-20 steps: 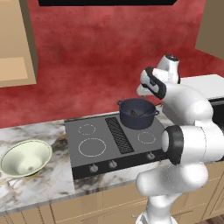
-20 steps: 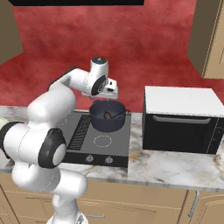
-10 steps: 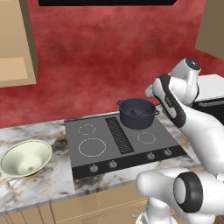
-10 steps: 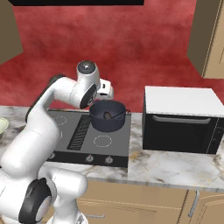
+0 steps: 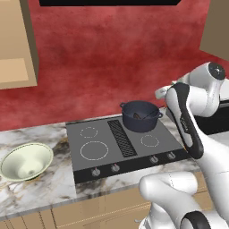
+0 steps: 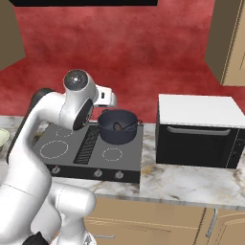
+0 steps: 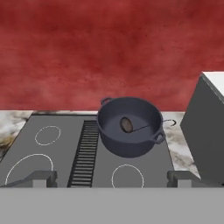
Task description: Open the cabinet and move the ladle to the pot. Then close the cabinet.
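Observation:
The dark blue-grey pot point(image 7: 129, 131) stands on the back right burner of the cooktop point(image 5: 112, 150). The reddish-brown ladle point(image 7: 126, 124) lies inside it, its thin handle resting over the right rim. The pot point(image 6: 117, 126) and the ladle point(image 6: 118, 127) also show from the right, and the pot point(image 5: 140, 115) from the left. My gripper point(image 7: 111, 179) is open and empty, drawn back in front of the pot and higher than it, beside my arm point(image 6: 109, 97). Tan wall cabinets hang at upper left point(image 5: 15, 44) and upper right point(image 6: 229, 40); I cannot tell which is the task's cabinet or how its door stands.
A pale green bowl point(image 5: 25, 161) sits on the marble counter left of the cooktop. A black countertop oven with a white top point(image 6: 198, 129) stands right of the pot. Tan drawers point(image 6: 158, 225) run under the counter edge.
The arm has swung its elbow back and down, away from the pot. The hand drew clearly back. Pot, ladle and bowl stayed put.

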